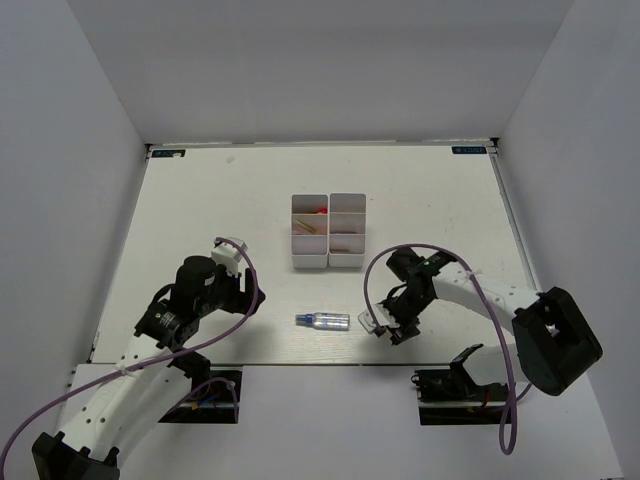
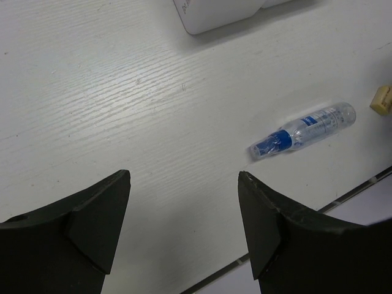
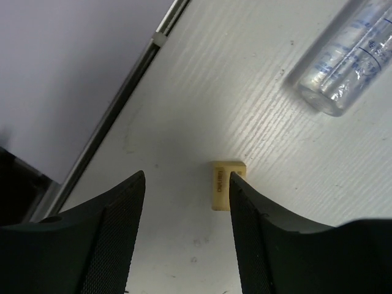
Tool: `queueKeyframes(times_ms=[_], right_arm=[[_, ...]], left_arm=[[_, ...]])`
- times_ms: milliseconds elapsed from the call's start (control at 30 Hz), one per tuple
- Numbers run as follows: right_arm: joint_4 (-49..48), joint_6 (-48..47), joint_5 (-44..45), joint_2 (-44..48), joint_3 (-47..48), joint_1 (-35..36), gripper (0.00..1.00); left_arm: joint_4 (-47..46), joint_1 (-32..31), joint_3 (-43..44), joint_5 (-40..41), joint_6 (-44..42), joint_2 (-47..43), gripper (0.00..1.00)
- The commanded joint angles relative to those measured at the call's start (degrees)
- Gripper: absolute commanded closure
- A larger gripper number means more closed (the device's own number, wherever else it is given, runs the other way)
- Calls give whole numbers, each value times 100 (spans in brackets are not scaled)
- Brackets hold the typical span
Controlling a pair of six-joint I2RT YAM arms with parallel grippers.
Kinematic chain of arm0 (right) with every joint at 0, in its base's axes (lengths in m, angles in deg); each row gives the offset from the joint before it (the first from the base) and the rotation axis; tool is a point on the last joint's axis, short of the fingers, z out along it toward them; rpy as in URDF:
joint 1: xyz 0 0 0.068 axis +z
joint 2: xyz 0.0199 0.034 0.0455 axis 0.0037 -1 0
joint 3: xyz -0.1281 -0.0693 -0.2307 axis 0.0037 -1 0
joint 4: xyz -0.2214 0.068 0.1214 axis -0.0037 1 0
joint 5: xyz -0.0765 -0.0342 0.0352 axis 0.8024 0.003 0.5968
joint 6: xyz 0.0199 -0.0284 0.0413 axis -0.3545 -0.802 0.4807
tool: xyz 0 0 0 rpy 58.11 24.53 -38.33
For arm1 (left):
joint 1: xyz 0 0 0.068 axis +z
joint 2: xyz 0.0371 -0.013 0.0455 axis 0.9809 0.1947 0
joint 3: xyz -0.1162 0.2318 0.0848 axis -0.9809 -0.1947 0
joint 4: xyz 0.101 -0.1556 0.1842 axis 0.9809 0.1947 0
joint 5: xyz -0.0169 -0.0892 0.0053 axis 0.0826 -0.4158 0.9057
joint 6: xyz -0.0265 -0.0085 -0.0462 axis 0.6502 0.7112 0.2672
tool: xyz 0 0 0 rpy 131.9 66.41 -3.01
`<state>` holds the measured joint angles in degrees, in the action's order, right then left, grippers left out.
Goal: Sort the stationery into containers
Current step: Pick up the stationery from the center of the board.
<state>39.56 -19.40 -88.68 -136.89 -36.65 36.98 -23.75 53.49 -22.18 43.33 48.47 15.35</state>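
Your right tool [image 3: 187, 179] is partly open, but the tan eraser [image 3: 220, 187] on the counter [image 3: 294, 177], just off the clear end of the tube [image 3: 343, 61], hugs the tube-side finger. I'd shift that way first.

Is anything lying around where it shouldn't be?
Yes. A clear tube with a blue cap and a small tan eraser lie loose near the front edge of the table, outside the white boxes. The right hand is open right by the eraser.
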Motion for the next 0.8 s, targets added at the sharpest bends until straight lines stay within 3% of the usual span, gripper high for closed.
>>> queueKeyframes(times_ms=[0,500,600,633,667,700,767], right_arm=[[-651,-78,15,40,-195,-1,40],[-1638,889,657,-478,-318,16,42],[-1647,933,753,-575,-283,16,58],[-1673,985,780,-593,-257,25,68],[-1716,1012,780,-584,-266,25,89],[-1734,1073,780,-558,-257,34,97],[-1796,1117,806,-497,-213,16,100]], left_arm=[[24,14,8,-119,-48,-25,19],[15,23,8,-146,-48,19,19],[15,23,-1,-146,-57,28,19],[24,14,-1,-137,-57,19,19],[15,23,8,-146,-48,28,19],[15,23,8,-146,-57,28,19],[15,23,8,-146,-57,45,19]])
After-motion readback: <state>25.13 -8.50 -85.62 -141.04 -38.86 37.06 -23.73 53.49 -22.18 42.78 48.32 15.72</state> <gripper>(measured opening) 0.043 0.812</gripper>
